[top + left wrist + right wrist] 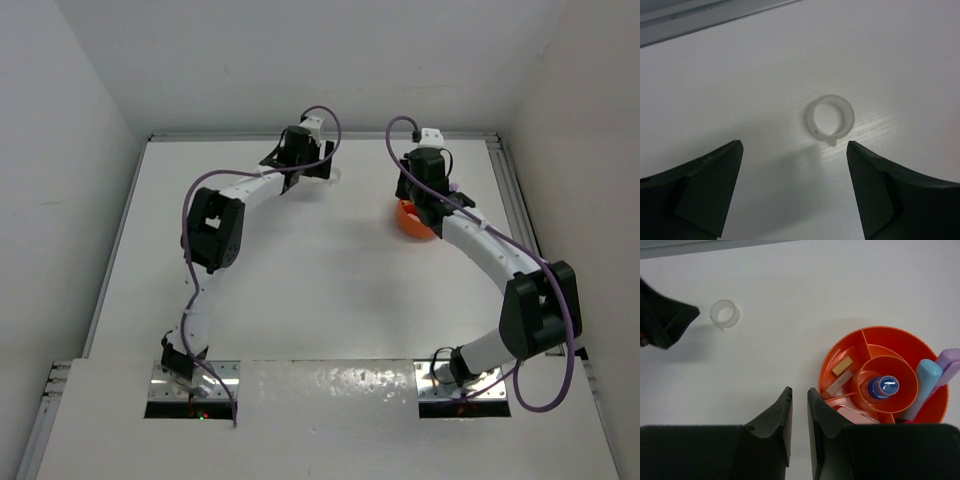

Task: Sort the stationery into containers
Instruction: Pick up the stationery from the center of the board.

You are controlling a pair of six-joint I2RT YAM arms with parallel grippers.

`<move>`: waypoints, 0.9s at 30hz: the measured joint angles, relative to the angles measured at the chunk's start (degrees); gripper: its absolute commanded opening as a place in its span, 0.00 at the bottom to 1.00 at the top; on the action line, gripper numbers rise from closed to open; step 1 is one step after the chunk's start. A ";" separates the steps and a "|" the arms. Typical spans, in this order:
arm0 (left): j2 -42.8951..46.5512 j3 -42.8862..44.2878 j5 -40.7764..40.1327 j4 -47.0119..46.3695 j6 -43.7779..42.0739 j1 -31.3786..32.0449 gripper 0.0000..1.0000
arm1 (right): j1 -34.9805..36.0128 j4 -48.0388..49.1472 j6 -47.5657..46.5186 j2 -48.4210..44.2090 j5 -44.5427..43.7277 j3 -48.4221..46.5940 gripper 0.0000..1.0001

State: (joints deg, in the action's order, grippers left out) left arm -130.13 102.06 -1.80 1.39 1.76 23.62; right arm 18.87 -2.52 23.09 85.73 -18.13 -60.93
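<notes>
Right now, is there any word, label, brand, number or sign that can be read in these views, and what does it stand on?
None: no readable text in any view.
The orange tub, the blue bottle, the pastel blue piece, the tan block and the clear ring show no lettering on the faces in view.

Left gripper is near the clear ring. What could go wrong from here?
The clear ring lies flat, ahead of the open left gripper and right of its centre, so closing may flick it away. It is low and translucent; the jaws could slide over it. The right gripper sits by the orange tub, possibly crowding the drop.
</notes>
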 measured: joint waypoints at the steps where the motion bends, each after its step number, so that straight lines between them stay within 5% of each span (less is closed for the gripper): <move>1: -2.32 3.08 -0.37 1.53 0.63 0.04 0.81 | -0.13 -0.09 0.04 -0.02 0.46 0.13 0.17; 9: -13.75 16.72 -9.29 4.70 1.09 1.44 0.81 | -0.74 -2.80 0.96 -2.16 3.91 0.24 0.17; 18: -15.69 17.86 -12.61 6.38 -0.11 4.28 0.72 | -1.05 -2.69 2.40 -5.77 4.79 2.60 0.17; 24: -16.15 18.10 -11.47 9.64 2.84 4.02 0.49 | -1.25 -2.73 2.40 -6.03 4.72 2.97 0.17; 27: -16.39 19.02 -10.60 11.13 4.87 3.65 0.16 | -1.25 -2.78 2.43 -7.23 4.66 2.99 0.17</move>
State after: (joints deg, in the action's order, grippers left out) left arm -146.52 121.08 -12.40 12.51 6.63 27.27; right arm 17.63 -5.30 25.52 78.50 -13.47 -57.93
